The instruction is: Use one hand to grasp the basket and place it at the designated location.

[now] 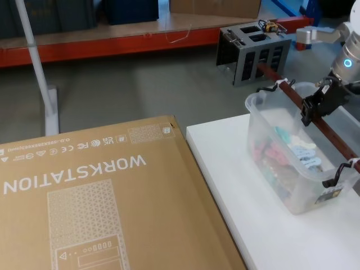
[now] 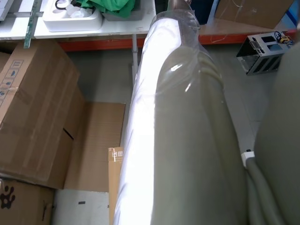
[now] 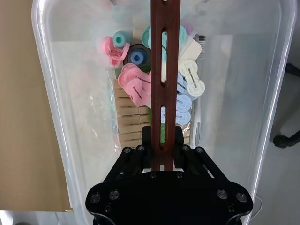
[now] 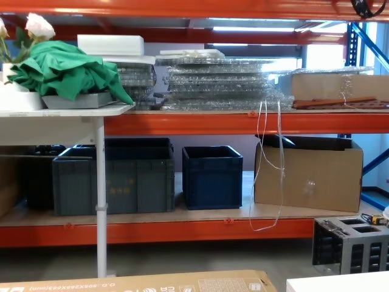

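Black right end effector [image 1: 310, 114]: pinching the reddish-brown bar handle [image 3: 174, 70].
Translucent whitish plastic basket [image 1: 274, 171]: on white bench [image 1: 225, 180].

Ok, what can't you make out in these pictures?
Right wrist view: handle and right claw cover some of the basket's contents.
Head view: right edge cuts off the right arm.
Chest view: bottom edge cuts the white table.
Left wrist view: the left arm's pale cover blocks the floor.

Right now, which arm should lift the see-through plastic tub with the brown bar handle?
Right. Its black gripper grips the reddish-brown bar handle of the translucent plastic basket; the left arm hangs away, over cardboard boxes.
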Controlling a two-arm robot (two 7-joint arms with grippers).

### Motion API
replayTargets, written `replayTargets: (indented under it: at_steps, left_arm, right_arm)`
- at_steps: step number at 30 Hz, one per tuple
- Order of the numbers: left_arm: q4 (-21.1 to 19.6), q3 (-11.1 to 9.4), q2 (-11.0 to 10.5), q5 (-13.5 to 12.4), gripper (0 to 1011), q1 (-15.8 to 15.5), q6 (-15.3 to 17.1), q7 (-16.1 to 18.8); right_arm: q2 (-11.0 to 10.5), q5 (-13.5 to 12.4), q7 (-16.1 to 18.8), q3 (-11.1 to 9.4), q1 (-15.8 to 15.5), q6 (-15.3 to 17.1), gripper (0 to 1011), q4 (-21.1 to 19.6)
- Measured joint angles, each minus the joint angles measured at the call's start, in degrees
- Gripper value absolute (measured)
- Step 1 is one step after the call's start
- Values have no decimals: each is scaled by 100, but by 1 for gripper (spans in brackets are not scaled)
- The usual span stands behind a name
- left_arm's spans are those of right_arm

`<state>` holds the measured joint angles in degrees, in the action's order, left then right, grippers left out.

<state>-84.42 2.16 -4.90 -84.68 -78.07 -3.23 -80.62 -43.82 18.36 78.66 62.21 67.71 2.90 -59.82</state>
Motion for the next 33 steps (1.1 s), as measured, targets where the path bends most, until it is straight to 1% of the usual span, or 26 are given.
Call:
replayTargets:
  at_steps: [8, 16, 23, 29, 33]
  left_arm:
    - [0, 0, 0, 0, 0, 0, 0, 0]
    - [0, 0, 0, 0, 0, 0, 0, 0]
    - [0, 1, 0, 0, 0, 0, 0, 0]
    - [0, 4, 0, 0, 0, 0, 0, 0]
    - [0, 2, 0, 0, 0, 0, 0, 0]
  right_arm:
    - [-17, 29, -32, -41, 82, -7, 234, -118]
    - [-10, 82, -39, -35, 148, -97, 235, -235]
    - [43, 185, -42, 39, 249, -280, 234, -370]
    - [177, 265, -26, 161, 376, -556, 234, -487]
    - [288, 261, -9, 222, 450, -722, 234, -493]
